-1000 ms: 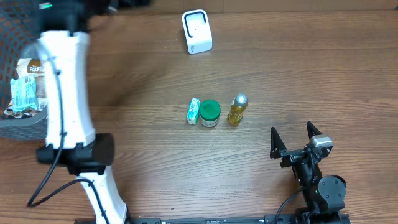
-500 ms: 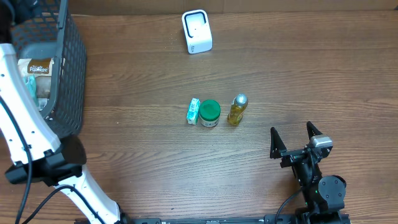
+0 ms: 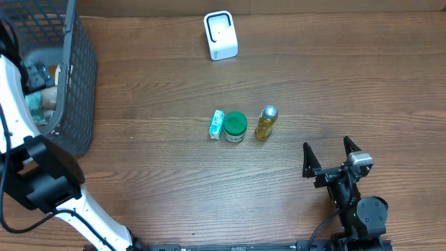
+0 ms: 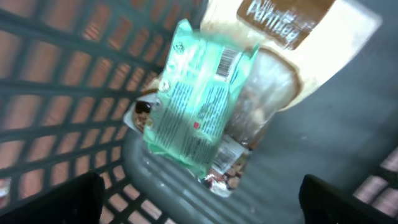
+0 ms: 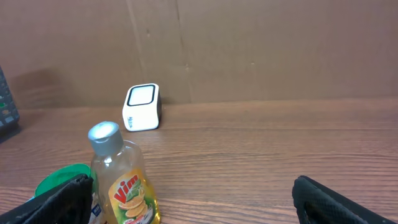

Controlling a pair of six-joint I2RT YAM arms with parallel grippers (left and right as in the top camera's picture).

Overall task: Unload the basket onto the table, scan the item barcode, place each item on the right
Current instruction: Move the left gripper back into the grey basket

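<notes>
— What's different from a second ago?

— The left arm (image 3: pixel 12 104). It was stretched right across the basket (image 3: pixel 73 84) and hid most of it; now it reaches into the basket and the mesh wall shows plainly. The left pincer (image 4: pixel 202 202) has also opened its last bit: jaws spread wide, nothing between them.

— So where's the item?

— A green packet (image 4: pixel 199 99) lies loose in the basket, resting on a brown-labelled bag (image 4: pixel 280 37), straight below that pincer. I'd judge it was already lying there, next to be picked up.

— And the rest?

— Unmoved. A small packet (image 3: pixel 217 125), a green-lidded jar (image 3: pixel 235 127) and a yellow bottle (image 3: pixel 265 123) stand in a row mid-counter, packet and jar touching, bottle just beside. The scanner (image 3: pixel 220 35) sits well apart at the far edge.

— The right pincer (image 3: pixel 327 148)?

— Parked near the front, wide open, empty, same as before.

— Meaning?

— Probably three items done, those in the basket waiting. The left arm is reaching to fetch the next.
</notes>
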